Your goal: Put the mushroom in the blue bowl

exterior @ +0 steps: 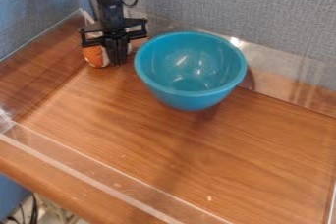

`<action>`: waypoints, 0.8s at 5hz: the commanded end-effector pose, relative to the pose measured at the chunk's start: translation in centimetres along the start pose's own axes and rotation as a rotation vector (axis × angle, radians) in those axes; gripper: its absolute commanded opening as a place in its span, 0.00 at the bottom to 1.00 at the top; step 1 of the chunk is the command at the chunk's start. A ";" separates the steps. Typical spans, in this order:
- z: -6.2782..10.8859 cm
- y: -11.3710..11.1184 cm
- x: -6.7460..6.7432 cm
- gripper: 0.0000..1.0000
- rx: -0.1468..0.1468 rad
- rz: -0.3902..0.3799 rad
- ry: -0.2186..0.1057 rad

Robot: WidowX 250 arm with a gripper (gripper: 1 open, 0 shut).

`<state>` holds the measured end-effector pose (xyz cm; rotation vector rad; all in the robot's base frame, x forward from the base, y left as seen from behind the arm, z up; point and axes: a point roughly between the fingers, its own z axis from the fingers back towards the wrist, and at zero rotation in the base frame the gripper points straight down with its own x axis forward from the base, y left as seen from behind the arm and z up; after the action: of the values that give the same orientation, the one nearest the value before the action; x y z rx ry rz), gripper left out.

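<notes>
The mushroom (93,57) shows as a small orange-brown lump on the wooden table, at the far left beside the blue bowl. My gripper (114,51) points straight down right over it, and its black fingers are drawn together. The orange cap sticks out to the left of the fingers and touches them. I cannot tell whether the fingers pinch part of it. The blue bowl (191,69), large, glossy and turquoise, stands upright just right of the gripper, and nothing is visible inside it.
The wooden table (157,144) is ringed by a low clear plastic wall (79,174) at the front and sides. A grey-blue fabric panel (223,7) stands close behind the bowl and the arm.
</notes>
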<state>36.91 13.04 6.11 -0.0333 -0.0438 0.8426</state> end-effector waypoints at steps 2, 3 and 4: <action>7.8 -1.9 0.2 0.00 -0.121 -0.039 -0.130; 9.7 -3.2 -0.5 0.00 -0.154 -0.068 -0.139; 11.3 -4.0 -1.6 0.00 -0.183 -0.102 -0.145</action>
<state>37.94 9.36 13.56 -0.1312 -0.1429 0.7519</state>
